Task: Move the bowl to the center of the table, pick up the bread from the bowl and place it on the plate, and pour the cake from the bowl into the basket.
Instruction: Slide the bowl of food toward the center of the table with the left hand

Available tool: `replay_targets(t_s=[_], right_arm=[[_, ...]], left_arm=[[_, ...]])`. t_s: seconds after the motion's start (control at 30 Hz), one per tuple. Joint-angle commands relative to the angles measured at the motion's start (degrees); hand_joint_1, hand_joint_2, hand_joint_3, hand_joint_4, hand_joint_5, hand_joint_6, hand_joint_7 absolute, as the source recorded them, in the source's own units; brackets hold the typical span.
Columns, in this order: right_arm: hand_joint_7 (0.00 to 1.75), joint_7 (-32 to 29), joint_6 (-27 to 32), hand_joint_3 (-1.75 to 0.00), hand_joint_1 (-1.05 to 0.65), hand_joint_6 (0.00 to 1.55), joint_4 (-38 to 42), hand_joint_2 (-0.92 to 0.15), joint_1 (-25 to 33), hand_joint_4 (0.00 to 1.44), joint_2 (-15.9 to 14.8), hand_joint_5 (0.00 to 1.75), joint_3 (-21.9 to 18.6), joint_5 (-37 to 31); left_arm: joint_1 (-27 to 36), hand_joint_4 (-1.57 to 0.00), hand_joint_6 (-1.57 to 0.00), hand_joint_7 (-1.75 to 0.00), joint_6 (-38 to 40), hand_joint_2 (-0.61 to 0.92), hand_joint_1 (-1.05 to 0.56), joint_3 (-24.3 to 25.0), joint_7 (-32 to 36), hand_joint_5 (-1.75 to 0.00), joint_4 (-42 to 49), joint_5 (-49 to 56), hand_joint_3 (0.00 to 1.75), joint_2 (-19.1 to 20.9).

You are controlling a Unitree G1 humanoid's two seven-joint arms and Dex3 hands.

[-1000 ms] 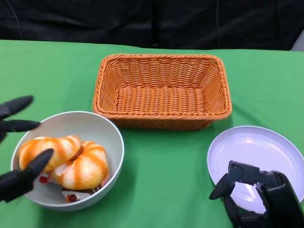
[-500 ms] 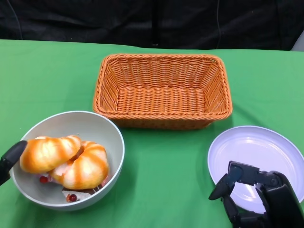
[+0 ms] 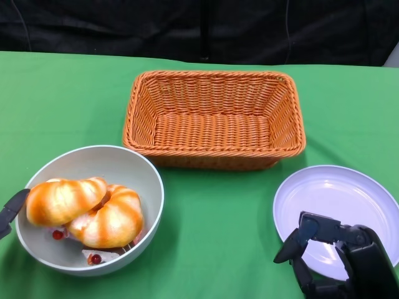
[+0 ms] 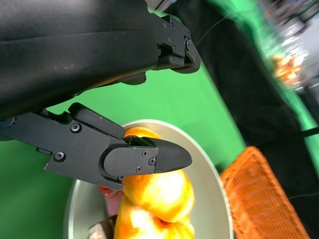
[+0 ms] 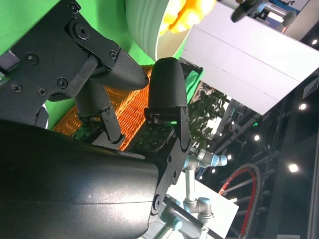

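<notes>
A pale grey bowl (image 3: 109, 163) stands at the table's near left. In it lie two orange-glazed bread buns (image 3: 62, 199), side by side. Under them, a cake slice (image 3: 95, 255) with red berries shows only in part. Just one fingertip of my left hand (image 3: 11, 210) shows at the picture's edge, beside the bowl's left rim. In the left wrist view its fingers (image 4: 164, 157) are apart above the bowl (image 4: 209, 174) and bread (image 4: 159, 189), holding nothing. My right hand (image 3: 340, 258) hovers over the near edge of the white plate (image 3: 336, 190), fingers closed and empty.
An orange wicker basket (image 3: 215, 159) with nothing in it stands at the middle back, between bowl and plate. Green cloth (image 3: 218, 237) covers the table. A black backdrop runs along the far edge.
My left hand has drawn back to the left from around the bowl's rim, until only a fingertip shows. The bowl, bread and right hand have not moved.
</notes>
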Motion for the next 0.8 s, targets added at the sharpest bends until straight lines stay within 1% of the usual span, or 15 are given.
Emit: replay_targets(t_s=[0.03, 0.13, 0.23, 0.3, 0.4, 0.57, 0.67, 0.8], right_arm=[[1.17, -0.14, 0.30, -1.49, -0.24, 0.85, -0.91, -0.28, 0.41, 0.82, -0.32, 1.60, -0.24, 0.82], [1.17, -0.25, 0.22, -1.48, -0.24, 0.85, -1.01, -0.28, 0.45, 0.82, -0.39, 1.61, -0.35, 0.54], [1.17, -0.38, -0.07, -1.48, -0.24, 0.85, -0.84, -0.28, 0.36, 0.82, -0.35, 1.61, -0.41, 0.37], [1.17, -0.24, 0.15, -1.49, -0.23, 0.85, -0.99, -0.28, 0.43, 0.82, -0.33, 1.61, -0.31, 0.66], [1.17, -0.10, 0.30, -1.49, -0.23, 0.85, -1.16, -0.28, 0.48, 0.81, -0.37, 1.61, -0.24, 0.89], [1.18, -0.30, 0.24, -1.50, -0.23, 0.85, -1.24, -0.27, 0.44, 0.81, -0.35, 1.61, -0.41, 0.62], [1.18, -0.23, 0.38, -1.52, -0.23, 0.85, -1.36, -0.26, 0.46, 0.82, -0.38, 1.60, -0.39, 0.73], [1.17, -0.22, 0.57, -1.51, -0.23, 0.85, -1.48, -0.27, 0.47, 0.81, -0.36, 1.59, -0.34, 0.62]], left_arm=[[-2.12, 0.00, -0.05, -0.11, 5.46, 0.92, -0.70, -0.81, -1.87, -0.20, 1.10, -0.62, 0.53, 2.29], [-4.18, 0.00, -0.05, -0.08, 11.10, 0.92, -0.69, -0.65, -3.83, -0.09, 2.09, -3.08, 0.55, 2.68], [-6.88, 0.00, -0.02, -0.05, 17.22, 0.92, -0.71, 2.11, -6.54, -0.02, 4.05, -9.95, 0.54, 1.55], [-8.24, 0.00, 0.00, -0.01, 20.55, 0.92, -0.74, 3.28, -7.67, 0.00, 5.26, -13.58, 0.50, 1.49], [-9.95, 0.00, -0.02, -0.01, 25.11, 0.92, -0.74, 4.17, -9.83, 0.00, 7.29, -17.94, 0.48, 2.18], [-11.59, 0.00, -0.06, -0.03, 29.09, 0.92, -0.74, 5.64, -11.85, 0.00, 9.63, -23.58, 0.48, 1.99], [-11.56, -0.01, -0.08, -0.04, 30.44, 0.92, -0.74, 5.00, -12.88, -0.01, 9.25, -25.64, 0.54, 1.86], [-11.58, -0.02, -0.08, -0.03, 32.08, 0.92, -0.74, 4.34, -12.99, -0.01, 8.76, -27.27, 0.56, 1.48]])
